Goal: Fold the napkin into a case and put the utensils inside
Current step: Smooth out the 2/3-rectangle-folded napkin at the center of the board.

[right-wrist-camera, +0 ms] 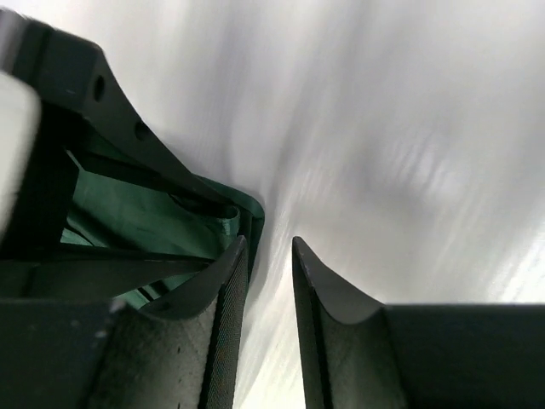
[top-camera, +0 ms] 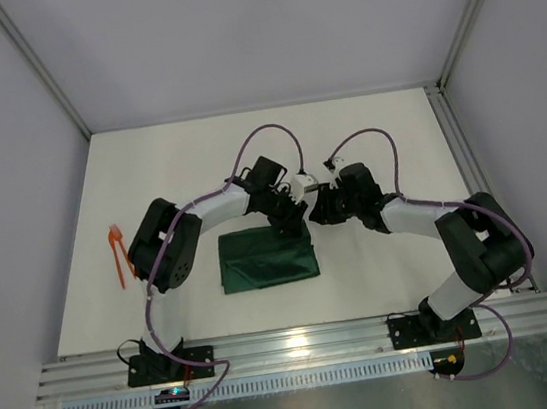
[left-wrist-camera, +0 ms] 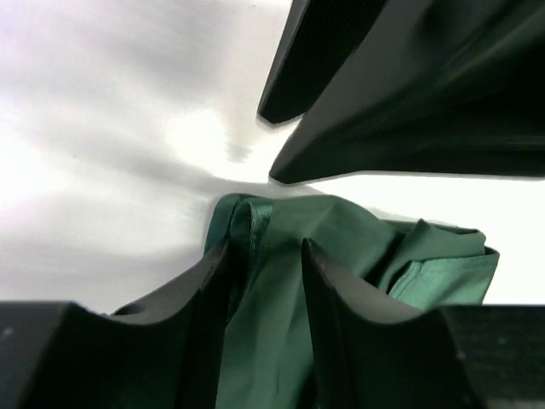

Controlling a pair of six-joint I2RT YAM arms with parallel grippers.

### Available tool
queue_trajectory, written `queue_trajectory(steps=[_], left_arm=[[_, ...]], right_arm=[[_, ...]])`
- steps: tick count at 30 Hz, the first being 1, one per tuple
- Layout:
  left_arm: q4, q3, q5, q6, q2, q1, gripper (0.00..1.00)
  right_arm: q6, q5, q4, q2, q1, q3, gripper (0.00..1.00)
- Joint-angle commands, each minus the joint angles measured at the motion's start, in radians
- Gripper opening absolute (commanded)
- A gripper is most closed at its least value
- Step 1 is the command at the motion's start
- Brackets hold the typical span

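Note:
The dark green napkin (top-camera: 265, 258) lies folded into an oblong at the table's middle. My left gripper (top-camera: 287, 225) is at its far right corner. In the left wrist view its fingers (left-wrist-camera: 220, 266) stand close together, with a fold of the napkin (left-wrist-camera: 268, 281) filling the gap. My right gripper (top-camera: 317, 209) is just right of that corner. Its jaws (right-wrist-camera: 269, 249) are a narrow gap apart with only bare table between them, and its left fingertip (right-wrist-camera: 232, 256) is just clear of the napkin's edge (right-wrist-camera: 249, 213). The orange utensils (top-camera: 118, 251) lie at the table's left edge, beside the left arm's elbow.
The white table (top-camera: 376, 141) is walled in by grey panels on three sides. An aluminium rail (top-camera: 302, 342) with both arm bases runs along the near edge. The left arm's elbow (top-camera: 166, 244) sits close to the utensils.

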Motion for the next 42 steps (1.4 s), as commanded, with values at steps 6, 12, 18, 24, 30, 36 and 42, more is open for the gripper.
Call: queue_trajectory(steps=[6, 12, 18, 24, 30, 36, 42], left_arm=[[-0.094, 0.105, -0.072, 0.033, -0.094, 0.000, 0.45], [-0.178, 0.067, -0.139, 0.044, -0.235, 0.011, 0.51], [-0.295, -0.024, -0.136, 0.053, -0.388, 0.058, 0.48], [-0.473, -0.235, -0.080, 0.185, -0.522, 0.101, 0.39], [-0.436, -0.397, -0.119, 0.250, -0.556, 0.103, 0.38], [-0.347, -0.424, -0.170, 0.228, -0.490, 0.187, 0.36], [-0.344, -0.455, -0.179, 0.271, -0.447, 0.256, 0.35]], right_arm=[[-0.069, 0.086, -0.085, -0.143, -0.012, 0.017, 0.34], [-0.085, 0.033, -0.101, -0.258, 0.003, -0.032, 0.33], [-0.105, -0.110, -0.066, -0.381, 0.088, -0.107, 0.32], [-0.029, -0.183, 0.085, -0.315, 0.209, -0.158, 0.20], [0.042, -0.171, 0.215, -0.174, 0.206, -0.193, 0.13], [0.115, -0.184, 0.405, -0.001, 0.139, -0.247, 0.09], [0.143, -0.187, 0.445, 0.068, 0.109, -0.282, 0.07]])
